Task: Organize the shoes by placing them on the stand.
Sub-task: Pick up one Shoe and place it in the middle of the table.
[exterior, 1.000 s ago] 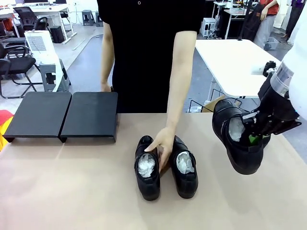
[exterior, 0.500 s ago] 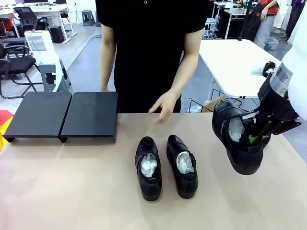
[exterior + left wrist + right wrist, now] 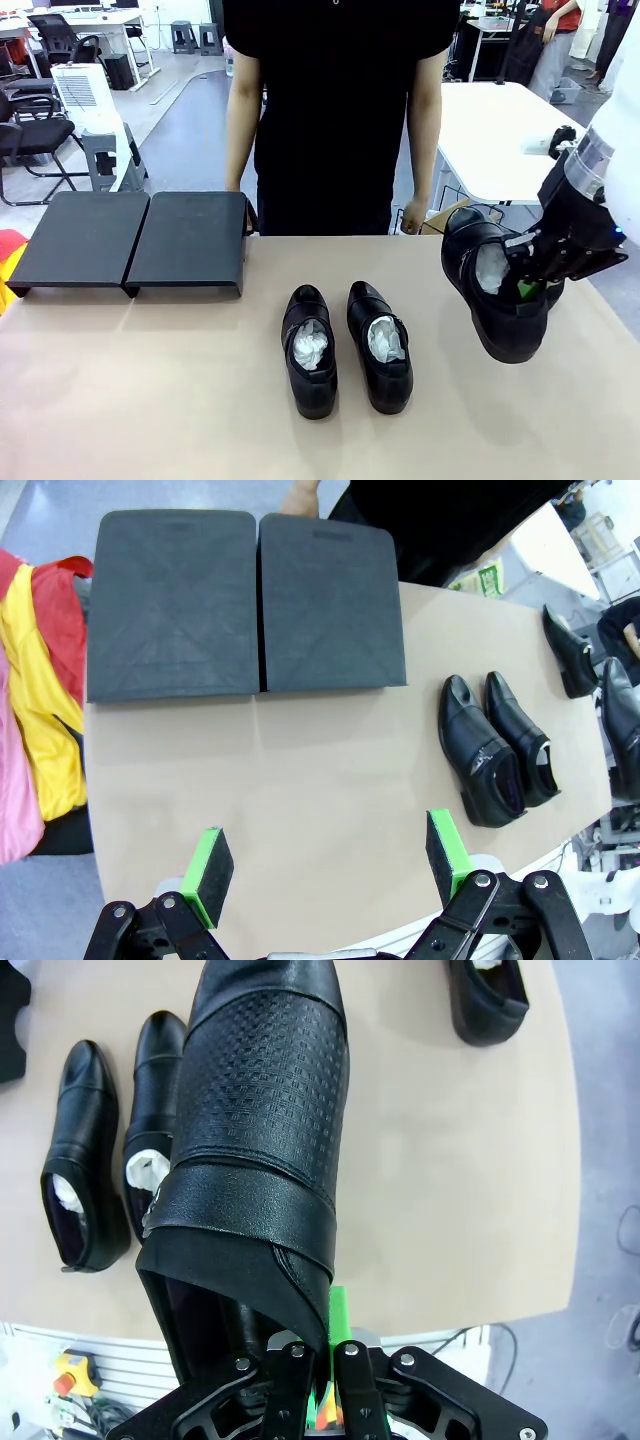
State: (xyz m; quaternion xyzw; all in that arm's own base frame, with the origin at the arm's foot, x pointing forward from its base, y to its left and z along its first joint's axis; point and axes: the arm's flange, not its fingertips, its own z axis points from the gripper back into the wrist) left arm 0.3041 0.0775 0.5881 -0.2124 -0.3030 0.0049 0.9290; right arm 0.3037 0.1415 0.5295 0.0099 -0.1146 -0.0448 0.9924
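While right claw [image 3: 527, 290] pinches one shoe [image 3: 508, 335] aloft, left claw [image 3: 328, 858] gaping empty, beige tabletop [image 3: 150, 400], office chairs [image 3: 35, 135] behind.

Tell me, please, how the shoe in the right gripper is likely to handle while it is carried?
The shoe is probably stiff: it holds its shape though the right gripper pinches only its collar, and paper stuffing fills it. Its glossy leather looks slippery, so it may pivot or slide in the jaws, toe hanging low.
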